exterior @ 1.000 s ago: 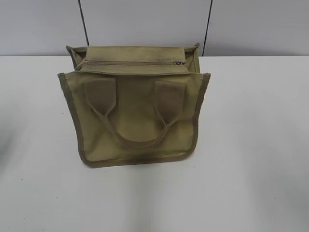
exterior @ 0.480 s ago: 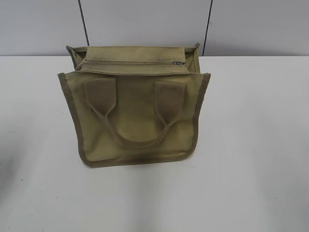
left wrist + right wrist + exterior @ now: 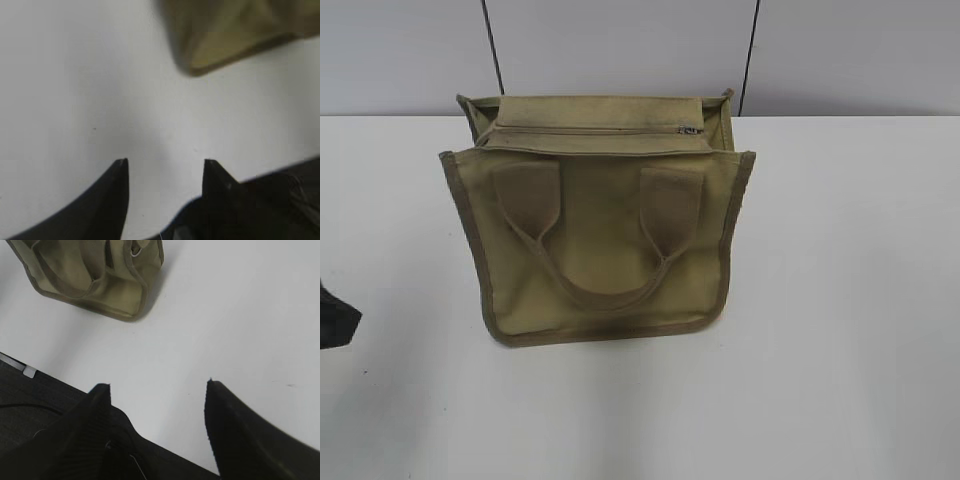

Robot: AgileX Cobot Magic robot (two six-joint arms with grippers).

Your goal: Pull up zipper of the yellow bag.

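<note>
The yellow bag [image 3: 605, 235] stands on the white table, its front face and one looped handle toward me. Its zipper [image 3: 590, 130] runs across the top, with the small silver slider [image 3: 691, 130] near the right end. A dark tip of my left gripper [image 3: 335, 318] shows at the left edge, well apart from the bag. In the left wrist view the left gripper [image 3: 165, 165] is open and empty above bare table, with a bag corner [image 3: 225, 35] ahead. In the right wrist view the right gripper [image 3: 157, 386] is open and empty, and the bag [image 3: 95, 275] lies far ahead on the left.
The white table [image 3: 840, 300] stretches round the bag. A grey panelled wall [image 3: 620, 50] stands right behind the bag. The table's front edge and a dark floor [image 3: 25, 405] show in the right wrist view.
My left gripper has come into the exterior view at the left edge. The bag and its zipper slider have not moved.
</note>
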